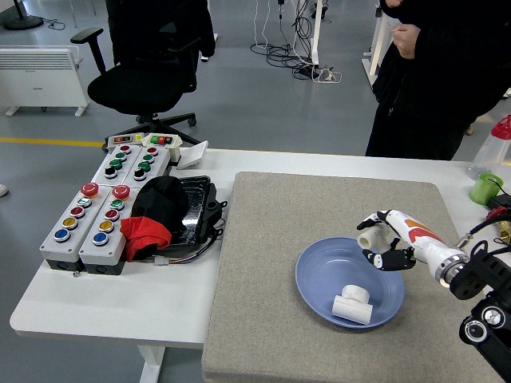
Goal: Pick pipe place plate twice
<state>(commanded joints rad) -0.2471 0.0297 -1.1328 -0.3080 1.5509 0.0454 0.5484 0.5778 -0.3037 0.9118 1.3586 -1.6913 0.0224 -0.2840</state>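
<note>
We are seeing a white pipe piece (367,238) being held in the right hand (388,243), whose fingers (391,259) are curling around it. The hand is hovering over the far right rim of the blue plate (319,279), with the pipe piece above the plate's edge and not touching it. A second white pipe piece (353,303) is already lying inside the plate, toward its near right side. The plate is sitting on a grey mat (271,239) that is covering the right part of the white table (120,303). The right arm (471,279) is reaching in from the right edge, black near the corner and white with an orange patch nearer the wrist.

To the left of the mat we are seeing two grey button boxes (100,207) with coloured buttons, and beside them a black tray (196,209) with black and red cloth (152,219) heaped on it. At the table's far right edge a green cup (485,189) is standing. A person in dark clothes (439,72) is standing behind the table, with a hand (406,38) raised at the chest. A black office chair (144,72) is standing on the floor beyond.
</note>
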